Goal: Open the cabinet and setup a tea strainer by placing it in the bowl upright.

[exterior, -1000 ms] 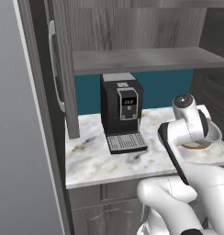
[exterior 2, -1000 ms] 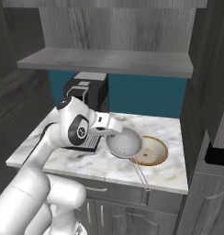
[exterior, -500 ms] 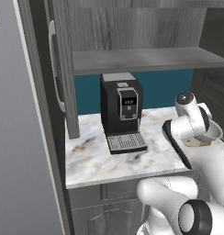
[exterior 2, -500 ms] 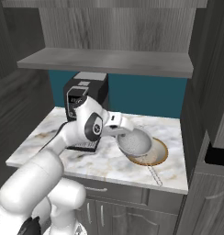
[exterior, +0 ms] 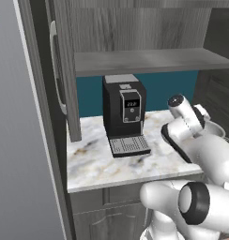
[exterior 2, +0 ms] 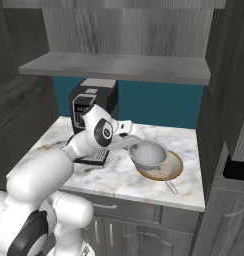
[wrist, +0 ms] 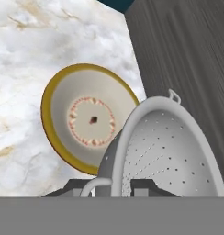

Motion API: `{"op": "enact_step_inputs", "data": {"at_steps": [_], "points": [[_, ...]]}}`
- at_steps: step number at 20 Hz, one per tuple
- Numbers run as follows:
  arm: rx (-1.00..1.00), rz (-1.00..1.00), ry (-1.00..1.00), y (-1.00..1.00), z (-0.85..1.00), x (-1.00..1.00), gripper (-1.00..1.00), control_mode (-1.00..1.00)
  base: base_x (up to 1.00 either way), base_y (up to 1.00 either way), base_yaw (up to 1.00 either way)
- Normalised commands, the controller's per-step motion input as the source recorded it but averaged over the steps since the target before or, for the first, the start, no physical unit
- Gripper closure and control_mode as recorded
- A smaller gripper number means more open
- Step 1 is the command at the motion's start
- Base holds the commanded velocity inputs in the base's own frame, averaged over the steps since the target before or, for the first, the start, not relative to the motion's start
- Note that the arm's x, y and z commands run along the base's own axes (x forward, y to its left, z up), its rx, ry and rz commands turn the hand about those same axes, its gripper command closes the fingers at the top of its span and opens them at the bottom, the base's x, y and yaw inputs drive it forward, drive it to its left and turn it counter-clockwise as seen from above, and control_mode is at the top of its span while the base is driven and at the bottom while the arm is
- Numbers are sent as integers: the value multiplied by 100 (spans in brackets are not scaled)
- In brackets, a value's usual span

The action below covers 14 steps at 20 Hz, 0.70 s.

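Tea strainer [exterior 2: 148, 153]: clamped at its rim between the narrowly parted gripper [wrist: 114, 186] fingers. Held above the bowl [wrist: 63, 119], dome overlapping the bowl's left edge

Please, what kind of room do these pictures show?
Most likely a kitchen, in a rendered scene. A black coffee machine stands on a marble counter, under an open dark grey wall cabinet with a shelf, and a bowl sits on the counter.

Black coffee machine [exterior: 124, 118] upright on the white marbled counter [exterior: 97, 164], against a teal backsplash [exterior 2: 159, 105].
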Motion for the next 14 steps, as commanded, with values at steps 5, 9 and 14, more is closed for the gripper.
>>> {"op": "enact_step_inputs", "data": {"at_steps": [5, 9, 14], "points": [[-11, 0, 0, 0, -34, 13, 100, -100, 0, 0, 0], [1, 0, 0, -1, -14, 3, 100, -100, 0, 0, 0], [2, 0, 7, -21, -16, 22, 100, -100, 0, 0, 0]]}}
